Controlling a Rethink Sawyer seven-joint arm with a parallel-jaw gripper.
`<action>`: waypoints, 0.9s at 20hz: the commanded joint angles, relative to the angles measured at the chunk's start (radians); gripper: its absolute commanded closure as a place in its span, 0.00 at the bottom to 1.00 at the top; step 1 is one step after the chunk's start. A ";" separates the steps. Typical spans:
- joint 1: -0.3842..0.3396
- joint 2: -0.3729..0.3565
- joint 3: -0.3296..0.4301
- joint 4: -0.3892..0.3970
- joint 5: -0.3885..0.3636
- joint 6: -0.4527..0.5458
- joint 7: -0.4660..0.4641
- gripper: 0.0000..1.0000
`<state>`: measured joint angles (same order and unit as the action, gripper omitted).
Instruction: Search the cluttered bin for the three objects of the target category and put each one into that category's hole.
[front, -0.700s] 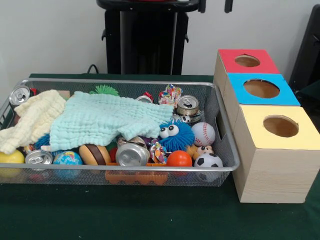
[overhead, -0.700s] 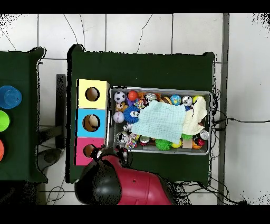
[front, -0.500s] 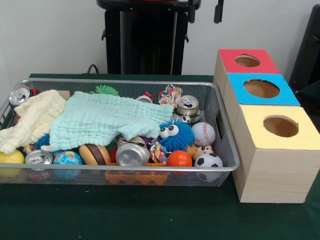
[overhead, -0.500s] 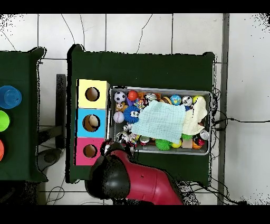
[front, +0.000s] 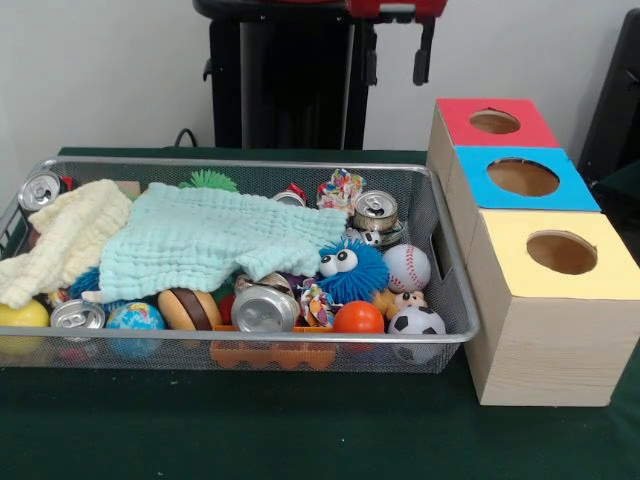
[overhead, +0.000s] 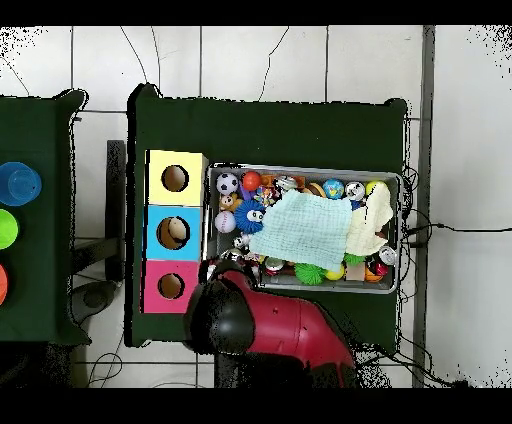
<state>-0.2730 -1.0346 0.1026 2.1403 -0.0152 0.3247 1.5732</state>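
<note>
We see the arm (overhead: 270, 335) reaching over the wire bin's (front: 455, 300) rear corner, gripper (front: 397, 55) high, fingers apart, empty. Cans (front: 264, 307) lie among balls (front: 407, 267) beside the cloth (front: 215, 237).

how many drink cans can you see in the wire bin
5 aluminium drink cans: far left corner, front left, front middle, rear middle behind the cloth, and far right beside the baseball. The cloths may hide more.
</note>
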 joint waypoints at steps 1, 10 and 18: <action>-0.102 0.192 0.189 -0.101 -0.080 -0.133 -0.009 0.00; -0.133 0.492 0.210 -0.239 -0.211 -0.312 0.008 0.00; -0.181 0.562 0.241 -0.267 -0.273 -0.321 0.040 0.00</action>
<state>-0.4176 -0.5842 0.2554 1.9914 -0.2100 0.0370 1.5732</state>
